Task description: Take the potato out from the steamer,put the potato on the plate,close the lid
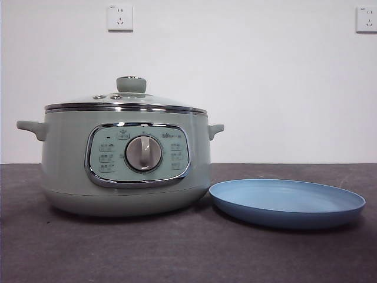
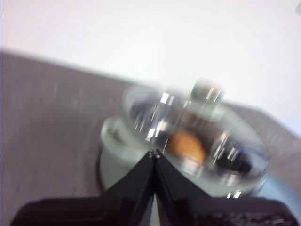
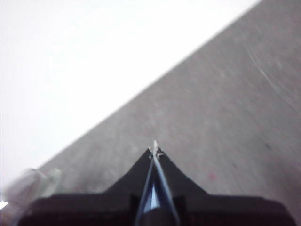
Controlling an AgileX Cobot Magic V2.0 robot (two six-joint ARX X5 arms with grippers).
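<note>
Blk pincer tips short of glass lid

1. My steamer looks like smooth, satin sage-green plastic with a shiny chrome rim.
2. Its lid is clear, glossy glass.
3. The plate looks matt blue.
4. The table is dull, grey and slightly grainy.

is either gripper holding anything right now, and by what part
Nothing is held. The left gripper and right gripper are both shut on nothing, above the table.
</note>
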